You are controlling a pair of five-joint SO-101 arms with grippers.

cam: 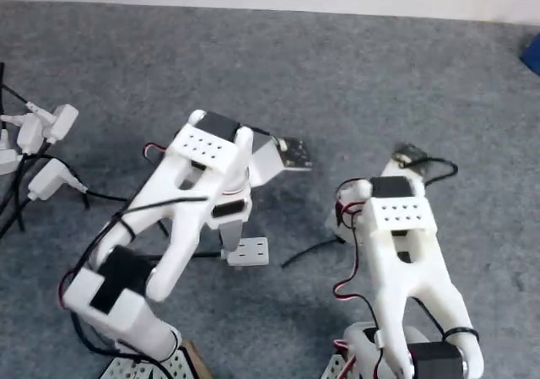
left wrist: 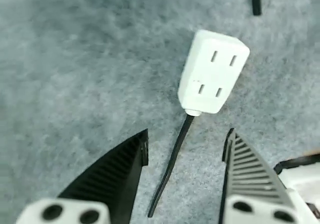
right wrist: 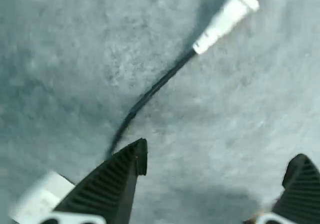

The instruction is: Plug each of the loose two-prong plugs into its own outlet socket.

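White, boxy outlet socket [left wrist: 212, 74] lies on fuzzy grey mat [left wrist: 75, 59].

You have a white outlet block [left wrist: 212, 72] lying flat on the grey desk [left wrist: 75, 59], its two pairs of slots facing up and all unfilled, with a black cord [left wrist: 170, 169] running from one short end. A white plug [right wrist: 226, 18] on its own black lead lies loose on the desk, pushed into nothing. In the high view a cluster of white plugs [cam: 49, 126] on black cords sits at the desk's left edge, well apart from the block.
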